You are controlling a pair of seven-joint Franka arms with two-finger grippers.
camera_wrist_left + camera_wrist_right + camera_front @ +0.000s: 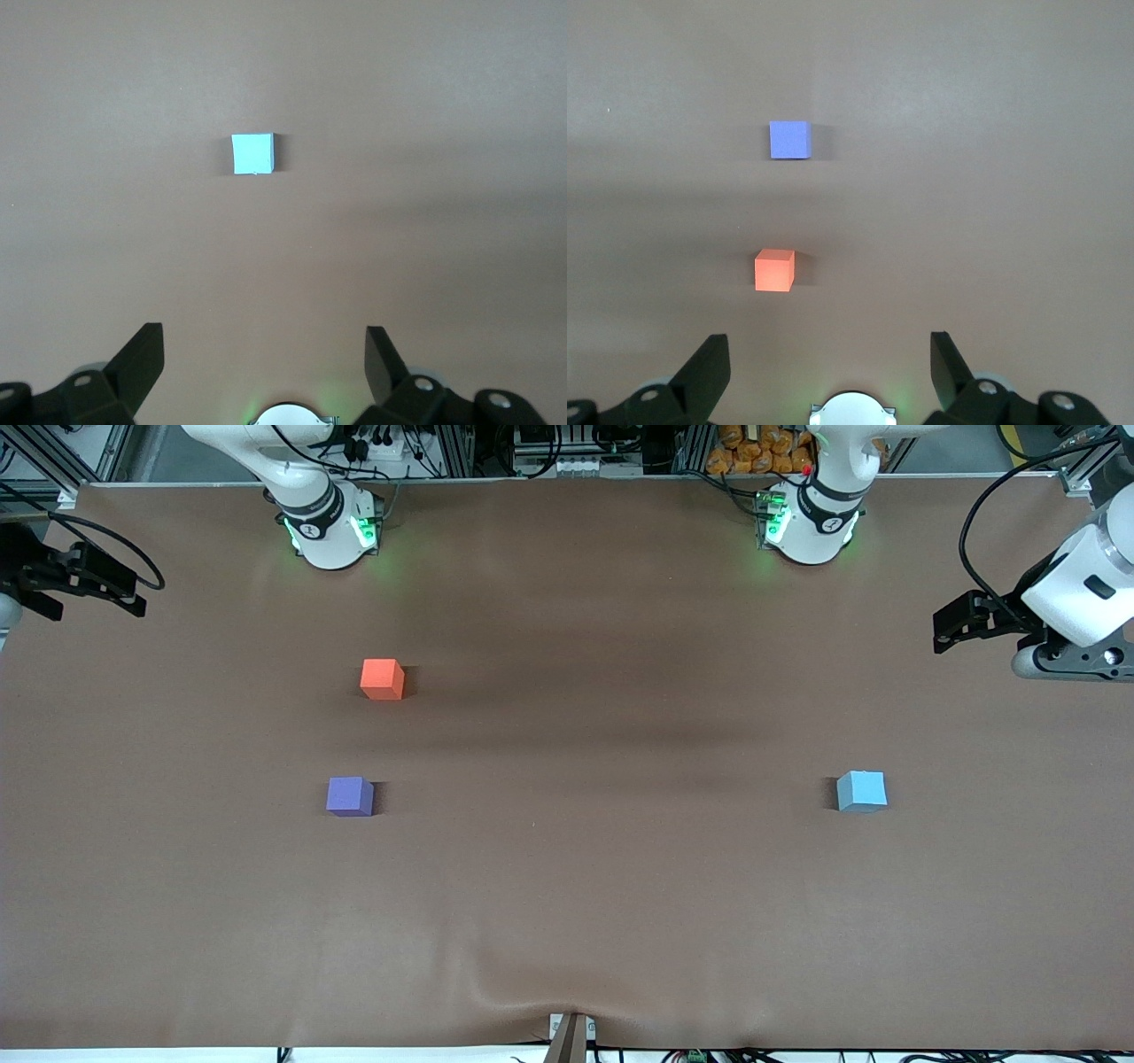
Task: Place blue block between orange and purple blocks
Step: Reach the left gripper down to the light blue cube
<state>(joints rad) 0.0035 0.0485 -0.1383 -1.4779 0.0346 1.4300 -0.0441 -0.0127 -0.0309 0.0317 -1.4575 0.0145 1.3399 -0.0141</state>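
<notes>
Covering the whole table (567,921) is a brown matte sheet, wrinkled at the edge nearest the front camera, where a small bracket (570,1036) clamps it. Along the top edge of the front view stand aluminium frames, cabling and a heap of orange objects (762,452) that I cannot identify with confidence. Both arm bases sit at that edge with green lights glowing.

Three cubes lie on the sheet, none touching another. The orange block (383,679) sits toward the right arm's end of the table, and the purple block (350,795) lies nearer to the front camera than it, with a bare gap between them. The blue block (862,791) rests well apart from both, toward the left arm's end, about as near the front camera as the purple one. Nothing stands in the open stretch between the blue cube and the other two.

The left gripper (264,359) hangs over the sheet at the left arm's end, its fingers (140,363) spread apart and holding nothing, the blue block in its wrist view. The right gripper (829,363) waits over the table's right-arm end, fingers (704,367) likewise spread and holding nothing.
</notes>
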